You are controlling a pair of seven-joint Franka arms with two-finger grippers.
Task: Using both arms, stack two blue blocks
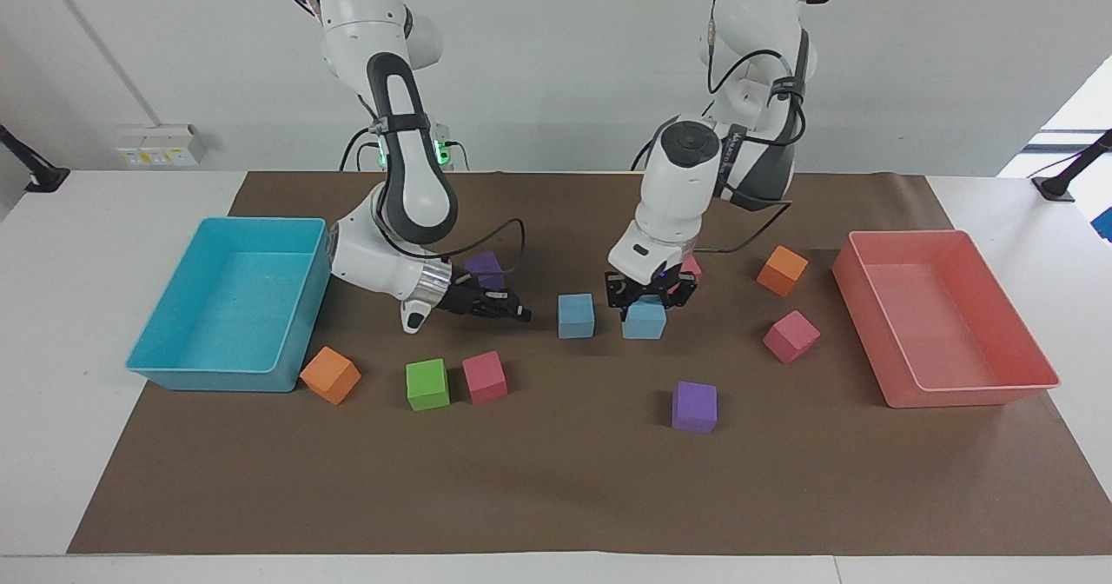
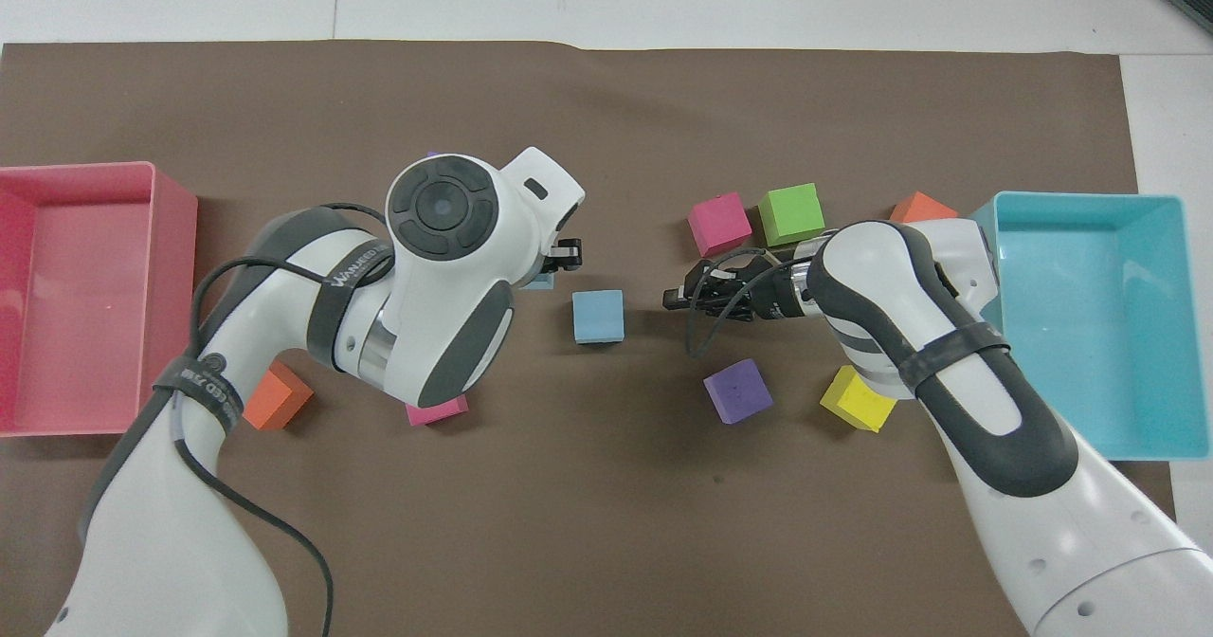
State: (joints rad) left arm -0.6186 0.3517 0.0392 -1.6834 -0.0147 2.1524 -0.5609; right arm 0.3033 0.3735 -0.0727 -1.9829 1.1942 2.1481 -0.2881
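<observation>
Currently, in the facing view, the left gripper (image 1: 645, 299) is clamped on a blue block (image 1: 644, 320), held raised just beside the second blue block (image 1: 576, 315), which rests on the brown mat (image 1: 556, 480) mid-table. The right gripper (image 1: 508, 308) is low over the mat, between the second blue block and the turquoise tray (image 1: 174, 367); its fingers are shut. A purple cube (image 1: 694, 407) lies farther from the robots.

In the overhead view, the left gripper (image 2: 567, 256) covers most of its held blue block (image 2: 542, 282). The second blue block (image 2: 598, 316) lies between both grippers, apart from the right gripper (image 2: 678, 298).
</observation>
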